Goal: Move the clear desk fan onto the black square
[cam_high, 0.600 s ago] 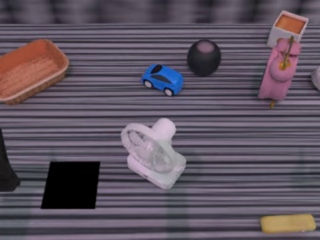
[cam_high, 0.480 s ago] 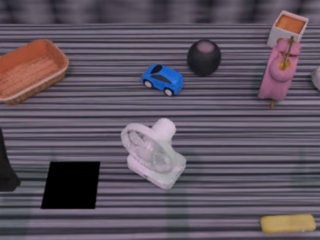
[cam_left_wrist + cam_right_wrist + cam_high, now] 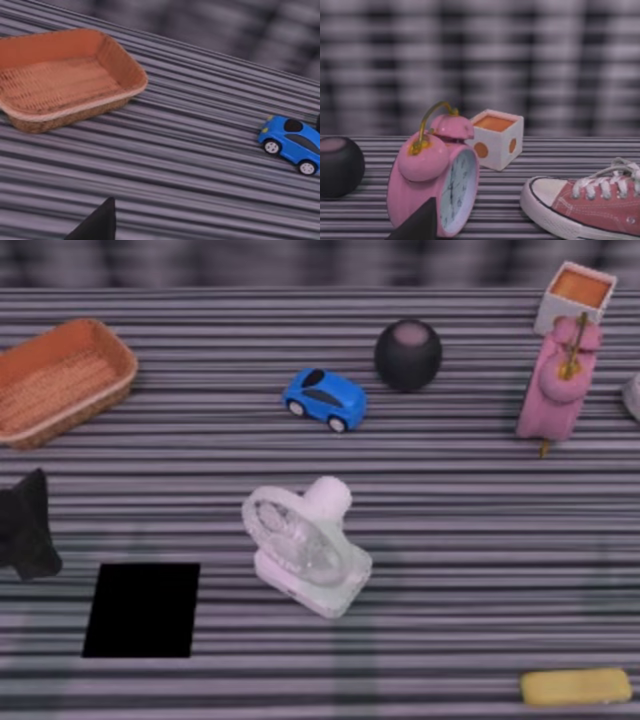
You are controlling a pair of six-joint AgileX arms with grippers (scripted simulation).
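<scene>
The left gripper (image 3: 28, 525), its finger state impossible to tell, is now swinging in from the table's nine o'clock edge. The clear desk fan (image 3: 305, 548) is sitting untouched, at three o'clock of the black square (image 3: 142, 609), so the approach is just beginning.

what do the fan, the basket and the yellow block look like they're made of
The clear desk fan: likely translucent glossy plastic, stripes showing faintly through its cage. The basket: seemingly woven wicker, matte, with a ribbed weave inside. The yellow block: matte and soft-edged, perhaps sponge or soap; unclear.
</scene>
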